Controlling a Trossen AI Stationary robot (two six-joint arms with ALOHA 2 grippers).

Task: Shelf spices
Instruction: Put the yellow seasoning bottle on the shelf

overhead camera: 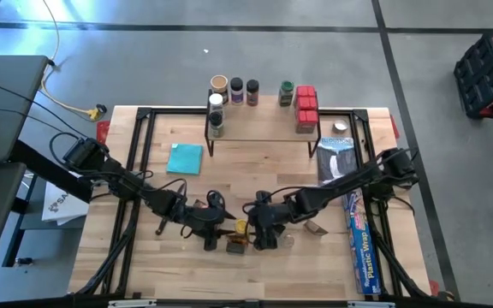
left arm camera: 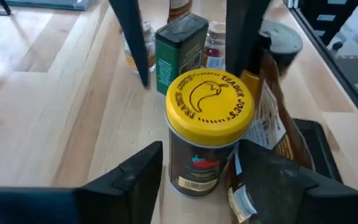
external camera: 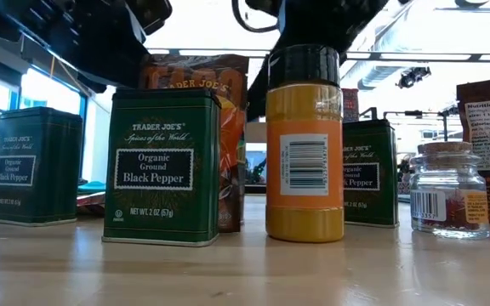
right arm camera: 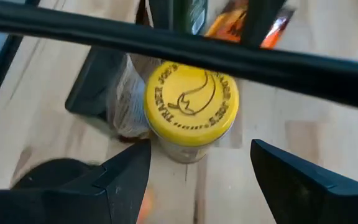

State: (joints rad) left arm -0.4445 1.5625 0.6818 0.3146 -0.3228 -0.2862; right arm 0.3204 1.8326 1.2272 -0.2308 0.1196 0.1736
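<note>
A spice jar with a yellow lid point(overhead camera: 241, 227) point(left arm camera: 209, 102) point(right arm camera: 191, 102) stands upright on the table near its front middle. My left gripper point(overhead camera: 221, 231) point(left arm camera: 201, 165) comes at it from the table's left, open, one finger close on either side of the jar's body; I cannot tell if they touch. My right gripper point(overhead camera: 259, 233) point(right arm camera: 201, 155) hovers open over the lid from the right. The shelf point(overhead camera: 259, 128) stands at the far middle, with several jars point(overhead camera: 236, 88) and red boxes point(overhead camera: 305, 107) on it.
Green pepper tins point(external camera: 162, 166) point(left arm camera: 180, 50), a black-lidded orange jar point(external camera: 304, 144), a small cork-topped jar point(external camera: 449, 191) and an orange packet point(left arm camera: 272, 106) crowd around the jar. A teal cloth point(overhead camera: 185, 158) lies left of centre; a blue plastic-wrap box point(overhead camera: 359, 244) lies along the right edge.
</note>
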